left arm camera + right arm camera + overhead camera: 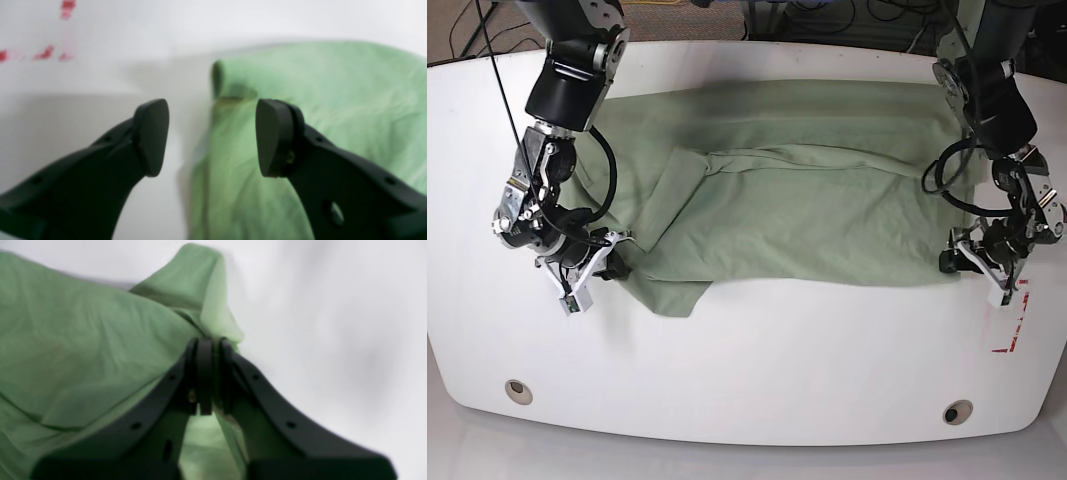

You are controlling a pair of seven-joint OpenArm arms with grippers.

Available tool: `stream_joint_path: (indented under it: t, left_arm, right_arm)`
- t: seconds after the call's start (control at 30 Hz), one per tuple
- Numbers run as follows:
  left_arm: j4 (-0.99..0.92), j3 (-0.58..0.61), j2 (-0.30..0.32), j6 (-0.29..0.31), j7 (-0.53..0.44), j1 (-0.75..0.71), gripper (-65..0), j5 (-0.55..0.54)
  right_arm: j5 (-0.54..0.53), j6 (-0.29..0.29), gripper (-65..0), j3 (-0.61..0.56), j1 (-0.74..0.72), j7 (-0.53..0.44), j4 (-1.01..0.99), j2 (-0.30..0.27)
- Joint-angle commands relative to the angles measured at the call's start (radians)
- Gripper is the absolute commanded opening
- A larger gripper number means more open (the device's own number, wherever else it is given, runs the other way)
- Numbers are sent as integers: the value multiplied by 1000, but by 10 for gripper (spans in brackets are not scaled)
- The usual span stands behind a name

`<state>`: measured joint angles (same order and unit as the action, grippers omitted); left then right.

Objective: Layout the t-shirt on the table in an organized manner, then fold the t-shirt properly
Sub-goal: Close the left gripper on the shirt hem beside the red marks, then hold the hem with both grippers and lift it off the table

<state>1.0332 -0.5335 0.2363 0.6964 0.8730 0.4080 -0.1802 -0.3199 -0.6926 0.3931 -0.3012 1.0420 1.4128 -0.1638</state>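
Pale green t-shirt (797,210) lies creased across the worktop (757,380); right gripper (208,380) jaws pinch its edge, left gripper (211,136) jaws spread.

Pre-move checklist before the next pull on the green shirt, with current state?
1. Right gripper shut on the pale sage-green thin-fabric t-shirt: ok.
2. Left gripper open, nothing between its jaws: ok.
3. Left gripper beside the shirt edge for a regrasp: ok.
4. Shirt flat on the glossy white table: not ok, sleeve side bunched and folded over.
5. Shirt fully on the table: ok.
6. Layers pinched by the right gripper: cannot tell.
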Motion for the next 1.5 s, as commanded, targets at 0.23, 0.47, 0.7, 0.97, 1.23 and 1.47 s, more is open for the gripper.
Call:
stream_joint_path:
  t: [0.23, 0.47, 0.7, 0.97, 1.23, 1.47]
  left_arm:
    - [-113, 82, -4, 1, -107, 65, -261, -23]
    - [-156, 85, -4, -8, -154, 70, -261, -22]
    - [-156, 86, -2, -8, -159, 68, -269, -20]
    - [-150, 146, -1, -8, -159, 65, -537, -20]
    - [-126, 146, -1, -2, -153, 65, -650, -23]
    - [19, 145, 11, -2, -131, 16, -650, -26]
  right_arm:
    - [-20, -6, -620, 4, -26, -21, 21, -12]
    - [-22, -6, -620, 8, -26, -21, 21, -12]
    - [-22, -6, -620, 10, -25, -21, 21, -12]
    - [-22, -6, -620, 10, -25, -21, 21, -12]
    - [-22, -6, -620, 10, -25, -21, 21, -12]
    - [-22, -6, -620, 10, -25, -21, 24, -15]
